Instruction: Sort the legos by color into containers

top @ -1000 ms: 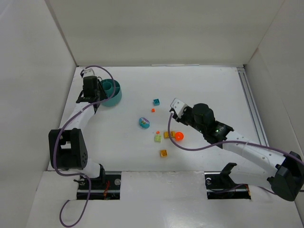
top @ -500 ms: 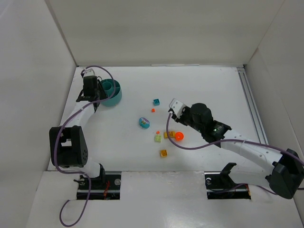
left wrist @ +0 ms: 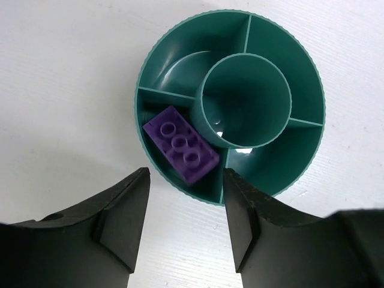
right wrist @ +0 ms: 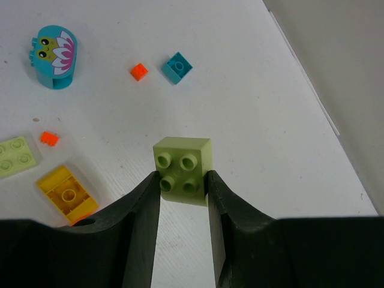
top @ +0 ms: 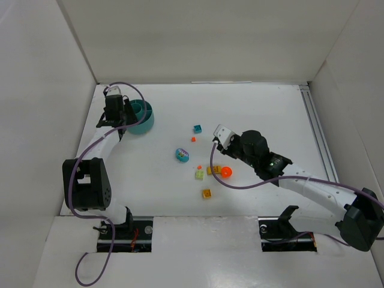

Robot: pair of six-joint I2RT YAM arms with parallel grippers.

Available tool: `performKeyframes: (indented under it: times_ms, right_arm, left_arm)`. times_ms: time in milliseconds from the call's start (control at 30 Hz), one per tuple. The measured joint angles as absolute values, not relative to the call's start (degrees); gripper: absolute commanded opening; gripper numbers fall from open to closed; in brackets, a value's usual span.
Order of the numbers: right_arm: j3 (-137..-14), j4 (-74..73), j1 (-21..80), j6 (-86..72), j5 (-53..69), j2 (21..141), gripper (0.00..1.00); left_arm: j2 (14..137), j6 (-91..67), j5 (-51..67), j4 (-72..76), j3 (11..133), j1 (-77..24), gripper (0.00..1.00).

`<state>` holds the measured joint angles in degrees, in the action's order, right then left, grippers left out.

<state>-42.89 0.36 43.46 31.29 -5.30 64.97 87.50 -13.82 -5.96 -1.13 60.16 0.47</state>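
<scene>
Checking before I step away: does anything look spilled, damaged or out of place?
Nothing stands out. The bowl sits upright, with a purple brick lying slantwise in one outer compartment. The right gripper pinches a lime brick. The other bricks lie loose on the table, unsorted.

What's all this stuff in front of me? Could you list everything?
bowl: one, teal, compartmented, far left.
purple brick: one, in an outer compartment of the bowl.
lime green brick: one, between the right jaws.
yellow bricks: two, mid-table.
orange bits: two, tiny, mid-table.
orange round piece: one, beside a yellow brick.
teal brick: one, mid-table.
flower-printed piece: one, teal, mid-table.
pale green plate: one, beside a yellow brick.
table: one, white.
arms: two, white and black; left jaws open by the bowl, right jaws shut.
</scene>
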Motion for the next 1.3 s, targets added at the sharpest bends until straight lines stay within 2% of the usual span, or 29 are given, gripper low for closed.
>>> performKeyframes:
  times_ms: [200,233,267,367,400,467,833,1100,1300]
  right_arm:
    - [-42.9,0.4,43.5,31.3,-5.3,65.0,0.12]
    - [-42.9,0.4,43.5,31.3,-5.3,65.0,0.14]
    - [-42.9,0.3,43.5,31.3,-5.1,65.0,0.14]
    - [-42.9,0.3,43.5,31.6,-4.4,65.0,0.14]
    - [-43.0,0.3,43.5,31.7,-4.0,65.0,0.14]
    - [-43.2,0.3,43.5,32.1,-3.4,65.1,0.14]
    - [-54.1,0.2,44.9,36.1,2.1,75.8,0.15]
    - [-72.2,0.4,46.2,39.7,8.7,94.0,0.15]
    - [-86.2,2.2,46.6,41.4,14.3,108.6,0.16]
  left_arm:
    - [87.5,-13.8,-5.5,-1.1,60.2,0.5,0.52]
    - [87.5,-13.8,-5.3,-1.1,60.4,0.5,0.55]
    - [87.5,-13.8,-5.1,-1.2,60.5,0.5,0.62]
    - [86.1,-13.9,-4.7,-1.6,60.6,0.5,0.7]
    - [85.2,-14.0,-4.5,-1.9,60.6,0.5,0.77]
    - [82.3,-14.4,-4.2,-2.6,60.6,0.5,1.0]
    - [57.3,-29.2,-5.4,-5.0,52.6,-0.3,1.0]
    - [54.6,-39.9,-5.3,-11.4,47.4,-1.8,1.0]
    - [48.0,-44.4,-6.7,-13.1,44.4,-1.8,1.0]
